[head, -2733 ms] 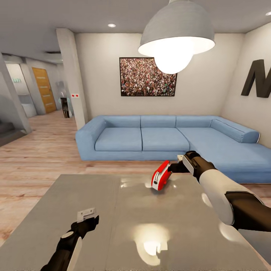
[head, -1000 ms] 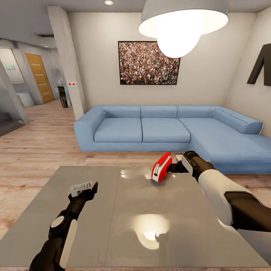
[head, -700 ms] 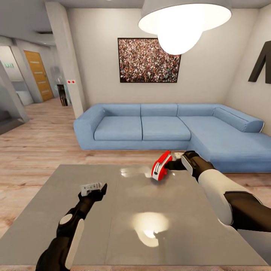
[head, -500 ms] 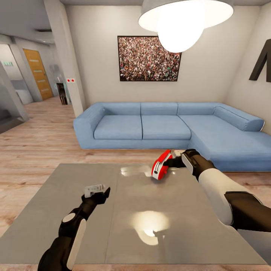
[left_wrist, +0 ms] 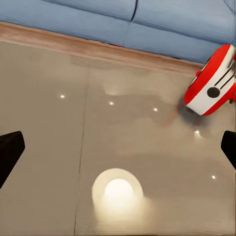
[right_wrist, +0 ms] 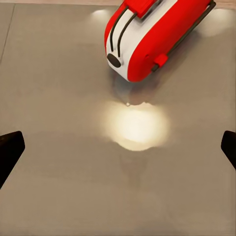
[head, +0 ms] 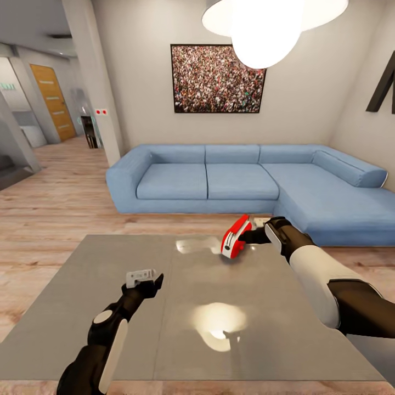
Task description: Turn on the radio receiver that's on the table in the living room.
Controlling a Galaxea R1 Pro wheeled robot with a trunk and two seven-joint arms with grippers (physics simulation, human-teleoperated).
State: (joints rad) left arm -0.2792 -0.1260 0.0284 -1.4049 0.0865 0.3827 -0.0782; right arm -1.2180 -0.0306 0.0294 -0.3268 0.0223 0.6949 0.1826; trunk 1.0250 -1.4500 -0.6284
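The red radio receiver [head: 235,244] with white trim stands tipped on its edge at the far right part of the grey table [head: 71,296]. My right gripper [head: 258,230] sits just right of it, at its back side. In the right wrist view the radio receiver [right_wrist: 152,37] lies just ahead of the open gripper [right_wrist: 118,150], whose dark fingertips [right_wrist: 10,150] are spread wide with nothing between them. My left gripper [head: 144,277] hovers open over the table's middle left. From the left wrist the radio receiver [left_wrist: 212,82] is farther off, with bare table [left_wrist: 73,147] below the gripper [left_wrist: 118,152].
A blue L-shaped sofa [head: 208,181] runs behind the table and along the right. The lit pendant lamp [head: 269,22] hangs above and glares on the tabletop. A pillar [head: 90,82] and a hallway stand at the left over wood floor [head: 49,208].
The head view has shifted forward and tilted. My left arm has reached forward and to the right over the table. The right gripper and the radio receiver hold about the same places.
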